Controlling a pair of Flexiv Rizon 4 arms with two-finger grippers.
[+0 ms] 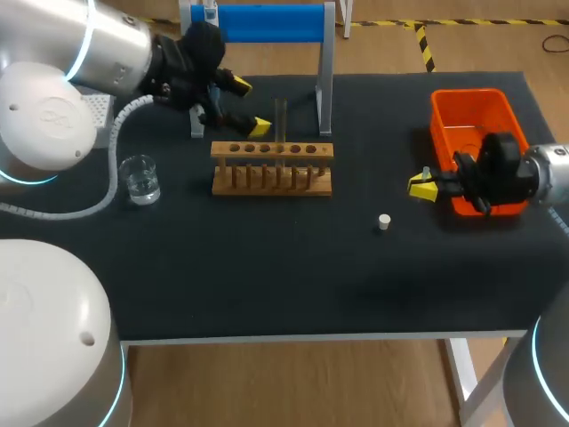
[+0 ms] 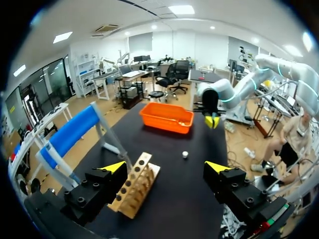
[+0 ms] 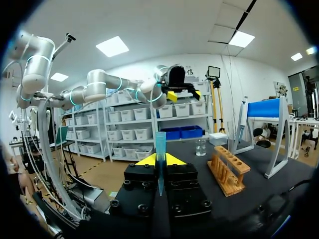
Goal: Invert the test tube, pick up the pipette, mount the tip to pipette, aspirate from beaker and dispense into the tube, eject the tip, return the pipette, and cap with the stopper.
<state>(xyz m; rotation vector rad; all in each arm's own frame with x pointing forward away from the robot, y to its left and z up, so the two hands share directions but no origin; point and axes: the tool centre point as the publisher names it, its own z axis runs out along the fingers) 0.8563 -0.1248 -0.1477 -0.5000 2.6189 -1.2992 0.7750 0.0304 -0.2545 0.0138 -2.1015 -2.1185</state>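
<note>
Tip handling in hand, capping not yet done.
Right gripper (image 3: 160, 160) is pinched shut on a slim translucent blue plastic pipette tip (image 3: 160, 142), held at the nine o'clock edge of the orange plastic bin (image 1: 442, 116). Left gripper (image 1: 249, 105) is spread wide and empty at eleven o'clock of the light wooden tube rack (image 1: 271, 182). The clear glass test tube (image 1: 280, 124) stands upright in that rack, so the inversion looks done. The small white stopper (image 1: 384, 221) lies loose on the table at the rack's four o'clock, so capping is left to do. The clear glass beaker (image 1: 140, 178), holding liquid, sits at the rack's nine o'clock. Whether the tube has been filled, I cannot tell.
</note>
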